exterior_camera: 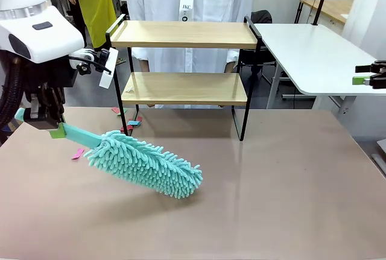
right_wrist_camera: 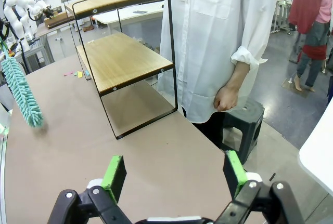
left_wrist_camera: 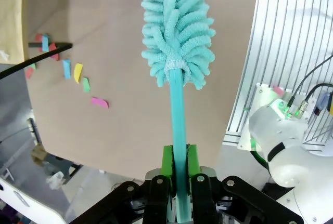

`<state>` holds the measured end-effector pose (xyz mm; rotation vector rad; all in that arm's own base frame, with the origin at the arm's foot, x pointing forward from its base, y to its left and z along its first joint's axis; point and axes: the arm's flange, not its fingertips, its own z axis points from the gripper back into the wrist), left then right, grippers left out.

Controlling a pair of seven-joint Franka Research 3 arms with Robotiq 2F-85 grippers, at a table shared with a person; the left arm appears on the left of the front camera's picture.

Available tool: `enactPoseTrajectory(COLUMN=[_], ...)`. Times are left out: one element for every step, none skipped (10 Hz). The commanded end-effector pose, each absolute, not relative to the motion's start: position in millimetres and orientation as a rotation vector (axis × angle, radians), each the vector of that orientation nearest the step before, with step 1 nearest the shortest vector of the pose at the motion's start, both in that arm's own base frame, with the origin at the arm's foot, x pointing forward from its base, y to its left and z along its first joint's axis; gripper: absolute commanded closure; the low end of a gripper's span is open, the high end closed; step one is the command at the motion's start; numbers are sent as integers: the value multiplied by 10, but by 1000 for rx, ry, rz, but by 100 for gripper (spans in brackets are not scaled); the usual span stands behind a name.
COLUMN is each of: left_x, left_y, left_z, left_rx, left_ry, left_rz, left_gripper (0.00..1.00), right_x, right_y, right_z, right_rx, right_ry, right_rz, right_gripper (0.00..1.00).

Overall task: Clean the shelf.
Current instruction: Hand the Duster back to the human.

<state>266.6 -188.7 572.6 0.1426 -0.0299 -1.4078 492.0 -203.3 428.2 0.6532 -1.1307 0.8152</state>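
Left wrist view shows the nearest item first: your left gripper (left_wrist_camera: 178, 169) is clamped on the thin teal handle of the duster (left_wrist_camera: 177, 31), both green pads pressed flat against it. Treat the duster as light. The handle looks like stiff plastic, narrow and smooth, so expect it to twist in the pads if the head drags hard. The fluffy head is soft and will give on contact; it needs little pressure. Keep the grip low on the handle as it is now.

Front view shows the duster (exterior_camera: 145, 164) lying slantwise, head low over the table (exterior_camera: 289, 199) and well short of the shelf (exterior_camera: 184, 88). Coloured scraps (exterior_camera: 128, 125) lie on the table by the shelf's left leg.

The shelf stands at the far middle of the table, both boards bare as far as you can see but for a small pale scrap near the lower one's left end. Judge it light and easy to shove: thin wire frame, stiff wooden boards. Sweep gently along the boards, not against the side rails.

Your right gripper (right_wrist_camera: 174, 174) stands wide and empty, at the table's right edge. A person (right_wrist_camera: 218, 47) stands behind the shelf.
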Motion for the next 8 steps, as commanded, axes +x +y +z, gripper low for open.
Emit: enactPoseTrajectory(left_x=[2648, 2648, 2648, 2648, 2648, 2666, 2704, 2780], left_y=[-1899, -1899, -1899, -1899, -1899, -1887, -1862, -1901], left_z=[5759, 5759, 5759, 5759, 5759, 5726, 5775, 5757], left_rx=[142, 142, 142, 142, 142, 143, 80, 50], left_ry=[-30, -30, -30, -30, -30, -30, -125, -170], left_rz=[-1395, -1395, -1395, -1395, -1395, -1408, -1422, -1426], left_gripper=[87, 87, 87, 87, 87, 87, 87, 87], right_x=[4921, 4921, 4921, 4921, 4921, 4920, 4857, 4799], right_y=[-2019, -2019, -2019, -2019, -2019, -2033, -2023, -1934], right_z=[4313, 4313, 4313, 4313, 4313, 4282, 4559, 4776], right_rx=[649, 649, 649, 649, 649, 653, 721, 755], right_ry=[-1135, -1135, -1135, -1135, -1135, -1131, -1159, -1169], right_rz=[819, 819, 819, 819, 819, 815, 894, 956], right_gripper=[0, 0, 0, 0, 0, 0, 0, 0])
